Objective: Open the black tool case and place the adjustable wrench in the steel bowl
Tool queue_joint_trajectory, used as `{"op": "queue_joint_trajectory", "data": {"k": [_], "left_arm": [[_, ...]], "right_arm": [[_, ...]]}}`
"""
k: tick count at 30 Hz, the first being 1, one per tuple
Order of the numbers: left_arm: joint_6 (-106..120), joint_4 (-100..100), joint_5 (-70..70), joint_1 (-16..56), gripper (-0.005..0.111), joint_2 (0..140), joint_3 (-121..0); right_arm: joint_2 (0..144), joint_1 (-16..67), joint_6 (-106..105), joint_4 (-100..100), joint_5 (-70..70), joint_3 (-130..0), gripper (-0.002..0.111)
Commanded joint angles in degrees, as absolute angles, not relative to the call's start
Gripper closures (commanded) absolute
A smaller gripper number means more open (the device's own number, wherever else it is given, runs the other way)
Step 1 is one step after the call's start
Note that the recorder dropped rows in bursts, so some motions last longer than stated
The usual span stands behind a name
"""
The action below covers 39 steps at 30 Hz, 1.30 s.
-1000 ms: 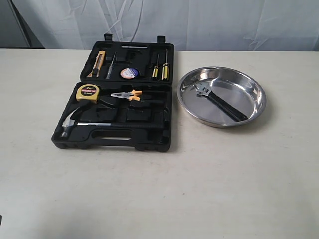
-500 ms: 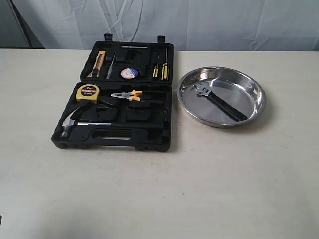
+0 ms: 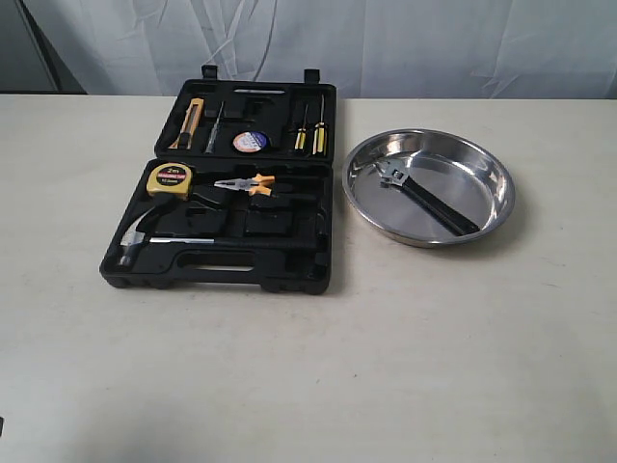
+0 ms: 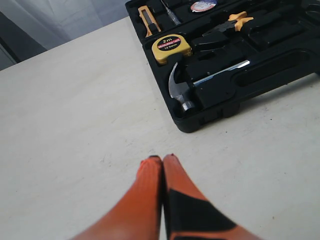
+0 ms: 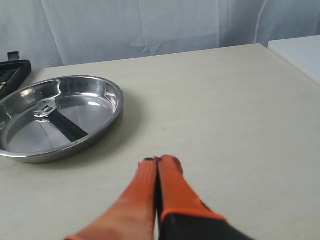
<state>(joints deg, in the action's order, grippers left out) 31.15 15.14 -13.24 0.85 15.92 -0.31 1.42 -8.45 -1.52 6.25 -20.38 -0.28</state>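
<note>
Two things were asked for, and from where I stand both look done. The rectangular black moulded plastic tool case (image 3: 280, 275) lies flat on the pale table (image 3: 386, 367) with its lid thrown right back. That leaves every tool bare to a reach from above: the yellow tape measure (image 3: 169, 179), the orange-handled pliers (image 3: 246, 183) and the silver-headed hammer (image 3: 135, 241) each sit in their moulded beds. One dark recess near the middle of the lower tray is empty, and I take that to be the wrench's slot. The small adjustable wrench with the shiny silver head and straight black handle (image 3: 424, 201) rests inside the round shallow stainless-steel bowl (image 3: 463, 169). It lies slantwise on the flat bottom, head toward the case-side rim, well within the rolled edge, so it cannot slide out. The bowl stands just beside the case, which I judge kept the carry short. Neither arm shows in the wide view. The left fingers (image 4: 147, 185) are pressed together on nothing, over bare table near the hammer corner of the case. The right fingers (image 5: 170, 185) are likewise closed and empty, high over the table and clear of the bowl. That looks to me like a resting pose with nothing left to fetch.
</note>
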Motion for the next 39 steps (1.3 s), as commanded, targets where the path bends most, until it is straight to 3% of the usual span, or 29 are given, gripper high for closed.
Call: {"op": "queue_joint_trajectory", "data": {"k": [1,20,31,39], "left_arm": [[30.98,15.43,-12.82,1.23,0.107,15.7,0.0],[31.98,13.6,-12.44,1.23,0.107,15.7,0.0],[76.13,7.59,-13.31,1.23,0.107,15.7,0.0],[85.54,7.59,-13.31,1.23,0.107,15.7,0.0]], "right_arm": [[0.94,-8.69,-1.51,6.77,-19.73,0.0,0.109],[0.94,-8.69,-1.51,6.83,-19.49,0.0,0.109],[0.94,-8.69,-1.51,7.29,-19.49,0.0,0.109],[0.94,-8.69,-1.51,8.07,-19.49,0.0,0.109]]}}
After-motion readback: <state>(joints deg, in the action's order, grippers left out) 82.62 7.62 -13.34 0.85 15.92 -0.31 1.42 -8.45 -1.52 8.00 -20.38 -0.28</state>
